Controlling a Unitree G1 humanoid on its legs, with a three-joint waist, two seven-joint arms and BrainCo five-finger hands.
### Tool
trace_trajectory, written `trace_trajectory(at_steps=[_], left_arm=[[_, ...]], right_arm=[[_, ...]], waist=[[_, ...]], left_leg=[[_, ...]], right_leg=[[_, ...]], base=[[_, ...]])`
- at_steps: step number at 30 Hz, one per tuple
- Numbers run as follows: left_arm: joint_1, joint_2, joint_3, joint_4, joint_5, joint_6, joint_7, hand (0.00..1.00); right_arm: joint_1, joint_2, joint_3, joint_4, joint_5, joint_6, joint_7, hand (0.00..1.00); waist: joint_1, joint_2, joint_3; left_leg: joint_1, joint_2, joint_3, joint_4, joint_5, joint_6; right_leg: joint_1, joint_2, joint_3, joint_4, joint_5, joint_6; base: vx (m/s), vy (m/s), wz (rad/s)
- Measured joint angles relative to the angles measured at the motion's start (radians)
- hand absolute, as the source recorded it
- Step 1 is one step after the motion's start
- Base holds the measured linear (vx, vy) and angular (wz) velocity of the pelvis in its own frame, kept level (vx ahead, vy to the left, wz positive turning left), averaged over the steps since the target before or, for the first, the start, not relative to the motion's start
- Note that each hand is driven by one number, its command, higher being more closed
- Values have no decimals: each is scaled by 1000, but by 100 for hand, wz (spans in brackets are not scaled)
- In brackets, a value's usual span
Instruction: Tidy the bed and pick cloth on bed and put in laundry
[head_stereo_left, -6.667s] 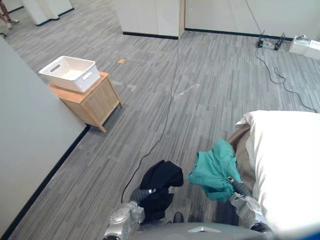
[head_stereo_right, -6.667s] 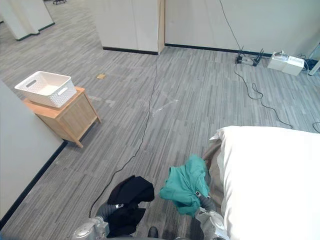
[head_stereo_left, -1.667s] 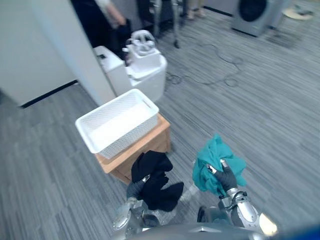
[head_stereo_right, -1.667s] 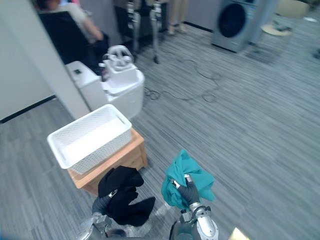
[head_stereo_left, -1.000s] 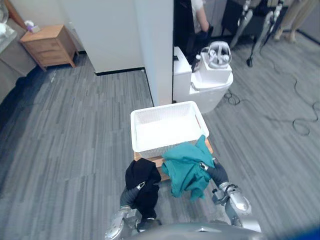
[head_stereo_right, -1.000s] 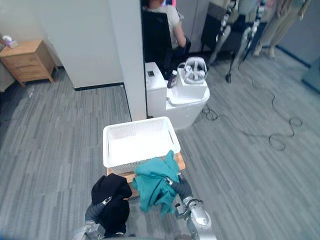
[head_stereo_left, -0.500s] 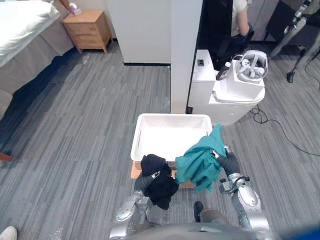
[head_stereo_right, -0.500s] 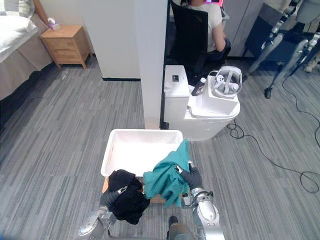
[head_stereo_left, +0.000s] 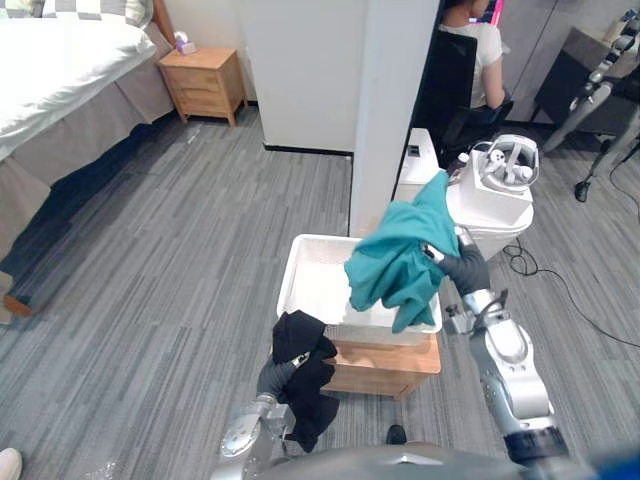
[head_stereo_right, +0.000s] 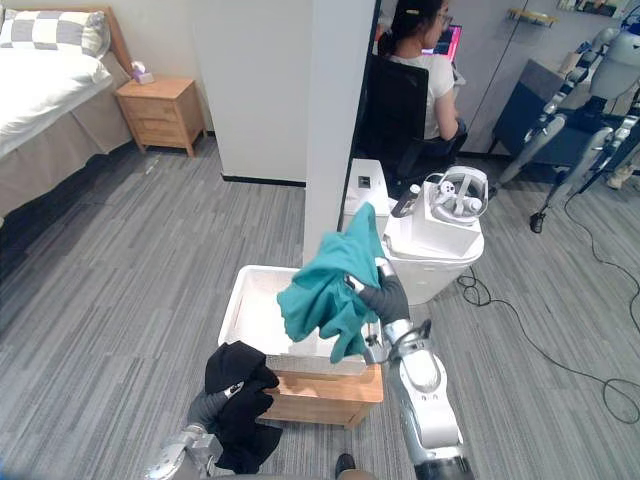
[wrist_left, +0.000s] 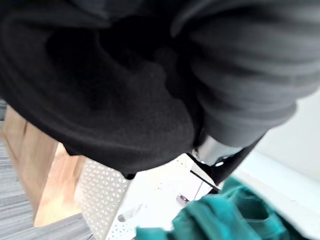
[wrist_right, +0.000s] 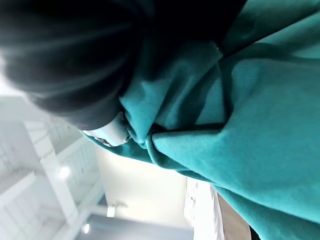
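Note:
A teal cloth (head_stereo_left: 395, 262) hangs bunched from my right hand (head_stereo_left: 463, 268), which is shut on it and holds it high over the right side of the white laundry basket (head_stereo_left: 305, 290). The basket sits on a low wooden stand (head_stereo_left: 385, 365). A black cloth (head_stereo_left: 300, 375) dangles from my left hand (head_stereo_left: 274, 377), shut on it, low at the basket's near left corner and in front of the stand. In the right wrist view the teal cloth (wrist_right: 240, 140) is wrapped round my fingers. The left wrist view has the black cloth (wrist_left: 120, 95) close up.
A white pillar (head_stereo_left: 385, 110) rises right behind the basket. A white cart (head_stereo_left: 495, 195) with a headset stands at its right, and a person sits on a chair (head_stereo_right: 410, 100) beyond. The bed (head_stereo_left: 60, 80) and a wooden nightstand (head_stereo_left: 205, 85) lie far left. Grey floor spreads to the left.
The view has swung and the basket is closer. My right hand has lifted the teal cloth from beside the basket to above it. The black cloth stays low in my left hand.

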Motion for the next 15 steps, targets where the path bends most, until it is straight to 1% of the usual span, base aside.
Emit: trace_trajectory(at_steps=[2,5,7,8,9,10,12,14,15], left_arm=[[-2,0,-1,0,0,5,5,100],[-28,1,-4,0,0,36,7,100],[-55,5,-9,0,0,44,20,100],[-72,6,-10,-1,-11,54,26,100],[-104,11,-10,0,-10,59,33,100],[-120,15,-11,0,-9,55,37,100],[-186,43,-33,0,-8,28,78,100],[-231,52,-44,0,-9,26,114,100],[-261,52,-49,0,-9,24,136,100]], right_arm=[[-60,-1,28,51,-25,30,-3,100],[-172,2,97,191,-45,76,-36,100],[-252,11,143,283,-80,100,-69,100],[-292,18,157,320,-95,111,-88,100],[-356,28,165,362,-102,116,-124,100],[-393,31,165,383,-103,116,-143,100],[-538,49,167,454,-103,111,-216,100],[-597,50,166,502,-103,97,-252,100],[-623,50,163,537,-102,87,-270,100]], waist=[[9,1,-1],[23,1,-1],[44,0,9],[56,-6,14],[70,-22,34],[78,-30,55],[95,-53,157],[102,-58,208],[106,-58,237]], left_leg=[[0,1,-2,0,1,-1],[-22,0,-25,4,6,-4],[-41,0,-39,6,12,-4],[-73,1,-52,18,13,-5],[-118,4,-63,35,18,-8],[-137,6,-65,43,19,-10],[-213,8,-80,58,37,-14],[-259,8,-82,64,46,-15],[-287,6,-82,73,52,-15]], right_leg=[[3,1,-3,-3,1,-1],[2,-3,-26,-7,1,-2],[-4,-5,-43,-11,2,-4],[-23,-5,-56,-11,5,-7],[-51,-3,-65,-11,11,-16],[-66,0,-66,-11,13,-20],[-124,5,-65,-11,22,-37],[-161,4,-65,-10,32,-41],[-182,3,-65,-10,44,-33]], base=[[32,-4,10],[8,-8,22],[-22,-20,32],[-55,-37,27],[-71,-45,25],[-100,-61,19],[-134,-63,20],[-113,-33,17],[-67,-10,15]])
